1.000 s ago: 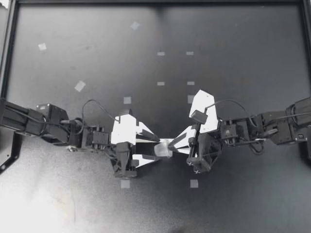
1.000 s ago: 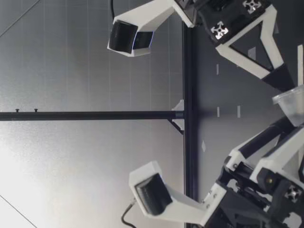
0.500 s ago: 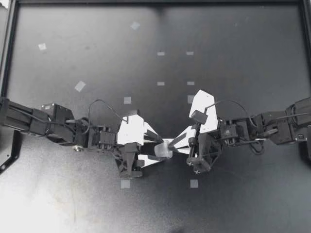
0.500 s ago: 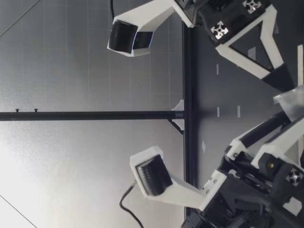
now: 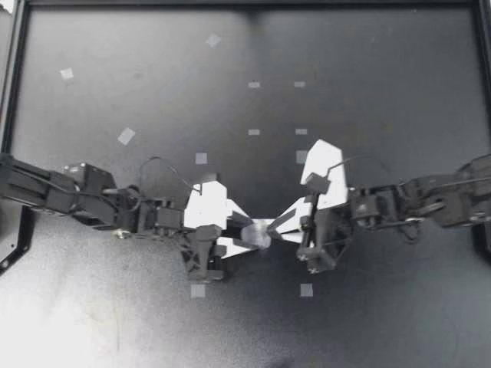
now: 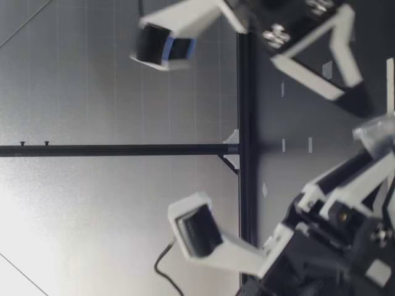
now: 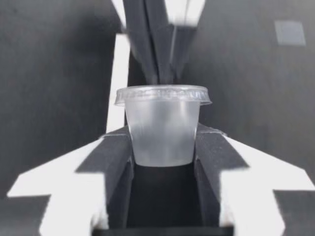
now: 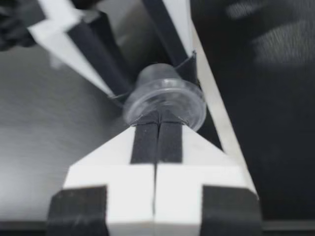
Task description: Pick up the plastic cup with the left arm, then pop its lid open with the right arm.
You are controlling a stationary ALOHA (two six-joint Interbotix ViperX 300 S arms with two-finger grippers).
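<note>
A: From above, where is the cup [image 5: 259, 232] found?
B: Over mid-counter [image 5: 368, 92], clasped by the left end effector [image 5: 247, 234]; the right end effector [image 5: 270, 228] is set against it.
A: From the low camera?
B: Blurred; probably the cup [image 6: 376, 132] is held clear of the counter.
A: Left wrist?
B: Upright, gripped from both sides below the lid [image 7: 163, 94].
A: Right wrist?
B: The right end effector [image 8: 157, 120] is closed to nothing at the lid's rim. A level cup and a light squeeze are advised.

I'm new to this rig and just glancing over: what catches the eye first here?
A small clear lidded cup sits clamped between the fingers of my left tool, mid-table. My right tool, shut, meets it head-on, fingertips at the lid's rim. Pale tape squares dot the black table.
</note>
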